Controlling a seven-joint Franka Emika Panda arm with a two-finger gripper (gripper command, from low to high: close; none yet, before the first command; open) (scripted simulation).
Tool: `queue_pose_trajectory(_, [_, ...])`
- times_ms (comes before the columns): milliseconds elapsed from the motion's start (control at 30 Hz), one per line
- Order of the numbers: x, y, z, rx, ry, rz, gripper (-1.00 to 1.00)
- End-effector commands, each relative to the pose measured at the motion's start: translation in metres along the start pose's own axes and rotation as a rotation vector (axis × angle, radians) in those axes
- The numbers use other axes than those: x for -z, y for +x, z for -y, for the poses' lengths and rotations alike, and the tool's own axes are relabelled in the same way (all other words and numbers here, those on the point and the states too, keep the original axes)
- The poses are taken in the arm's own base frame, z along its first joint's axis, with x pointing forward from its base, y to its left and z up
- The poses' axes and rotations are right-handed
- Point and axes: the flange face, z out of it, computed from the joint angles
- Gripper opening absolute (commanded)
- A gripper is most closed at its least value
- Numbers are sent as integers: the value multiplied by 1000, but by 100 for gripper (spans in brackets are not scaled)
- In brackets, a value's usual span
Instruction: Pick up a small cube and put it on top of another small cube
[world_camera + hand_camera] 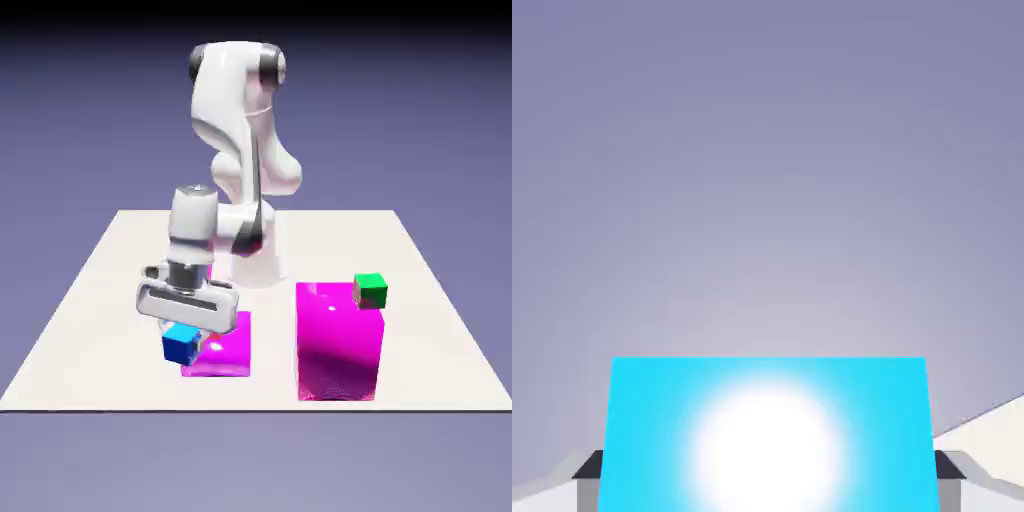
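Nearest in my hand view, the small blue cube (pixel 768 435) fills the bottom, a glare spot on its broad face, my grey fingertips (pixel 588 468) pressed at either side. My gripper (pixel 182 338) is clamped on it. In the exterior view the blue cube (pixel 181 345) hangs clear of the table (pixel 90 300), turned so one vertical edge faces 6 o'clock; being a cube, it has no long axis. The low magenta block (pixel 222 350) sits just at its 3 o'clock. Farther toward 3 o'clock, the green cube (pixel 371 290) rests on the tall magenta block (pixel 338 340), at its far corner.
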Motion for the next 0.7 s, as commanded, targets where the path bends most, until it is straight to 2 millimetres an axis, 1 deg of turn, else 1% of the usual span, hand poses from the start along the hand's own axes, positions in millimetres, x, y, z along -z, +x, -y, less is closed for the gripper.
queue_pose_trajectory(0, [14,-17,10,36,8,10,-100])
queue_pose_trajectory(100, [58,-81,39,168,37,43,-100])
queue_pose_trajectory(200, [102,-147,55,305,64,75,-100])
queue_pose_trajectory(267, [130,-192,58,397,81,95,-100])
queue_pose_trajectory(367, [172,-257,51,539,106,122,-100])
queue_pose_trajectory(400, [180,-268,49,564,110,127,-100])
queue_pose_trajectory(433, [180,-268,49,564,110,127,-100])
queue_pose_trajectory(567, [117,-278,48,564,109,126,-100])
queue_pose_trajectory(600, [111,-279,47,564,110,127,-100])
queue_pose_trajectory(633, [111,-279,47,564,110,127,100])
queue_pose_trajectory(667, [111,-279,47,564,110,127,100])
